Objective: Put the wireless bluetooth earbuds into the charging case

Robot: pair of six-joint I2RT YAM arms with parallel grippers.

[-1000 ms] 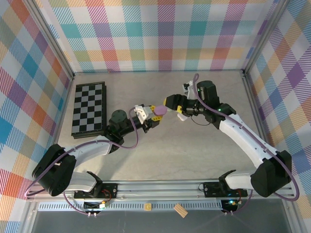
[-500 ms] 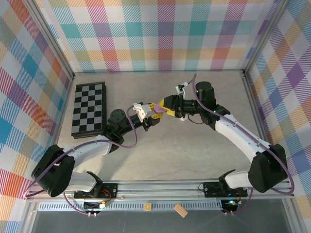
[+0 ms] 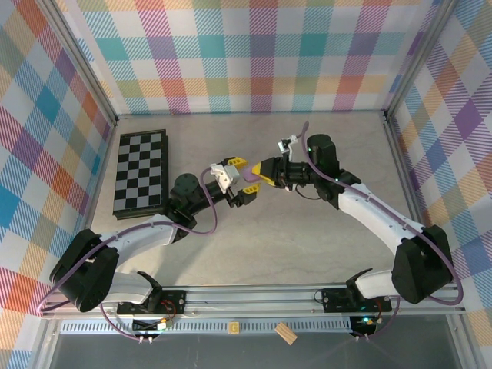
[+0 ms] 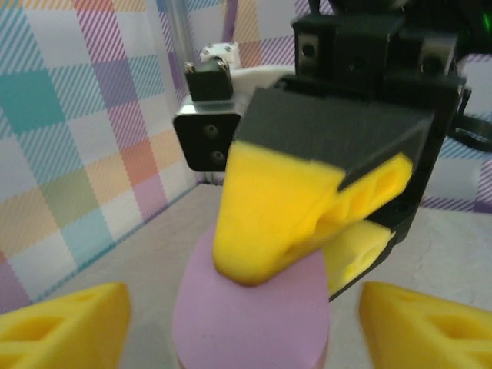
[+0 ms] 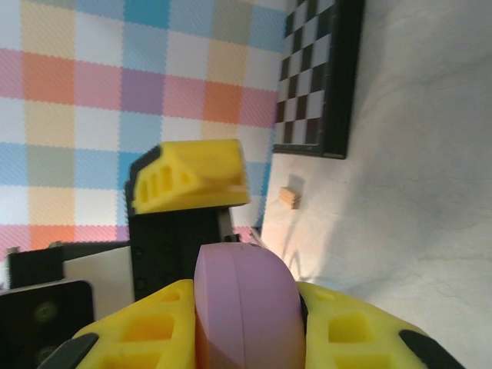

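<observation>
A closed lilac pebble-shaped charging case [image 5: 246,307] is held off the table between the two arms. My right gripper [image 5: 246,311] is shut on it, one yellow finger [image 5: 134,338] on each flat side. In the left wrist view those right fingers [image 4: 269,223] pinch the top of the case [image 4: 250,315]. My left gripper [image 4: 242,300] is open, its fingertips clear of the case on both sides. From above, the left gripper [image 3: 245,178] and right gripper [image 3: 258,171] meet tip to tip mid-table, the case showing between them. The earbuds are out of view.
A folded black-and-white chessboard [image 3: 141,173] lies at the left of the table, and its corner [image 5: 319,77] appears behind the right gripper. A small wooden block [image 3: 285,333] sits beyond the front rail. Plaid walls enclose the table on three sides.
The right gripper moved left to the case that the left gripper was holding and shut on it. The left gripper's fingers have opened away from it.
</observation>
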